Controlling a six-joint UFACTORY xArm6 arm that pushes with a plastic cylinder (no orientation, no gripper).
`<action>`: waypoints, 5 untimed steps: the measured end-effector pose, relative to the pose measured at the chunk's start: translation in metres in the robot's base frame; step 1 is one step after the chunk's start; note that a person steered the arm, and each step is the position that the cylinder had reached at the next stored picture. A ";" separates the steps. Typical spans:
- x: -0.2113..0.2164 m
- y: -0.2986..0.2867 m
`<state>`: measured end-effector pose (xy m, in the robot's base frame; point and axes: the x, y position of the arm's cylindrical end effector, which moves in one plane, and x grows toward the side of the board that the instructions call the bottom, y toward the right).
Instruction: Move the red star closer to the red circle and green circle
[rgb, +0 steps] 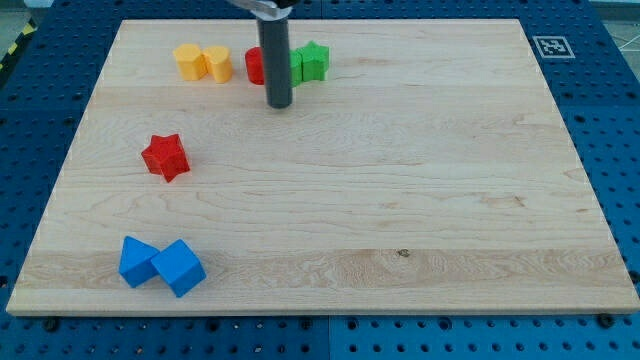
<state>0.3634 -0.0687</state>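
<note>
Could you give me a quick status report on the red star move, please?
My tip at the view's top, before the red circle and green circle. Red star apart, lower left. Path between clear.

Just a straight dark rod (278, 60), round in section, charcoal to near black, smooth and plain, with no markings, screws or cables to be seen. Faint paler sheen down one side. Same width all the way down to my tip (279, 105), blunt and flat-ended. Up top, a wider collar (270, 8), grey and slightly shiny, cut off by the view's top edge.
</note>
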 end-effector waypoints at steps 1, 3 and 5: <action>0.006 -0.041; 0.010 -0.133; 0.079 -0.157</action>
<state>0.4423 -0.2254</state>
